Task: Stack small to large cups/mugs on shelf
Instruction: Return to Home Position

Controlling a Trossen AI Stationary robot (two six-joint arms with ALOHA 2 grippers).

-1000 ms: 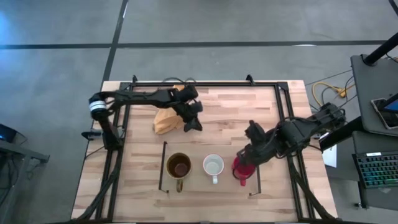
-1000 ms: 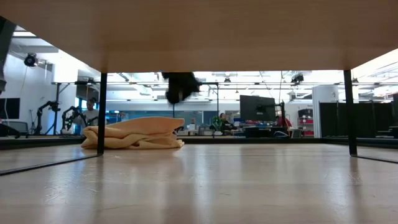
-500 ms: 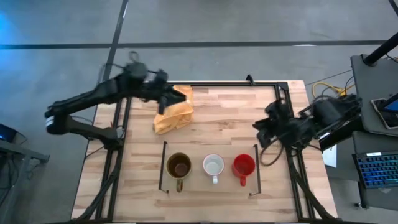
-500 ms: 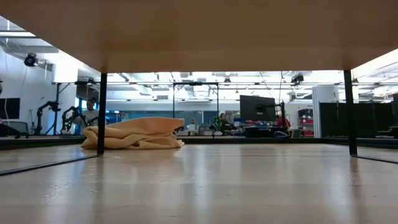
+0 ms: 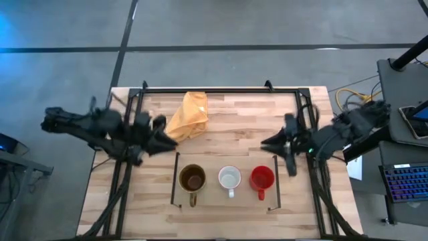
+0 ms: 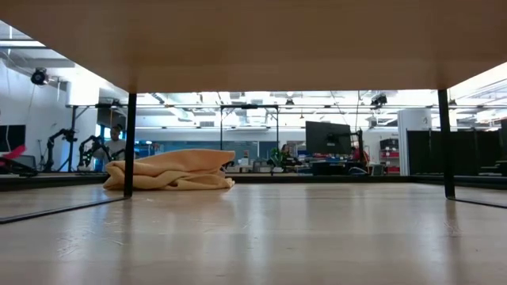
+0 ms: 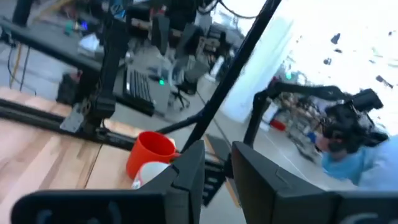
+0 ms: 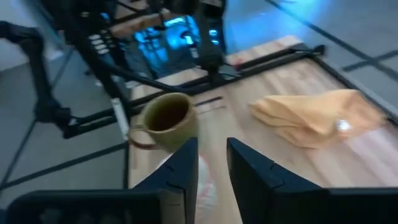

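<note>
Three mugs stand in a row on the shelf (image 5: pixel 214 161): the olive-brown mug (image 5: pixel 192 179) on the left, the white mug (image 5: pixel 229 179) in the middle and the small red mug (image 5: pixel 262 178) on the right. Each stands upright on its base. My left gripper (image 5: pixel 169 139) hovers beyond the shelf's far left corner, near the table's left edge, empty, its fingers a narrow gap apart (image 7: pixel 217 165). My right gripper (image 5: pixel 265 142) hovers beyond the shelf's far right corner, empty, with a narrow gap too (image 8: pixel 212 158). The left wrist view shows the red mug (image 7: pixel 151 151); the right wrist view shows the olive mug (image 8: pixel 165 118).
A crumpled yellow cloth (image 5: pixel 188 115) lies on the tabletop beyond the shelf, toward the far left; it also shows in the low view (image 6: pixel 170 170). Thin black rails (image 5: pixel 275 181) close the shelf's short ends. A black frame (image 5: pixel 221 90) runs round the table.
My right gripper has drawn away from the red mug, up and toward the table's far right, leaving the mug upright on the shelf. My left gripper has swung from above the cloth toward the table's left edge and nearer.
</note>
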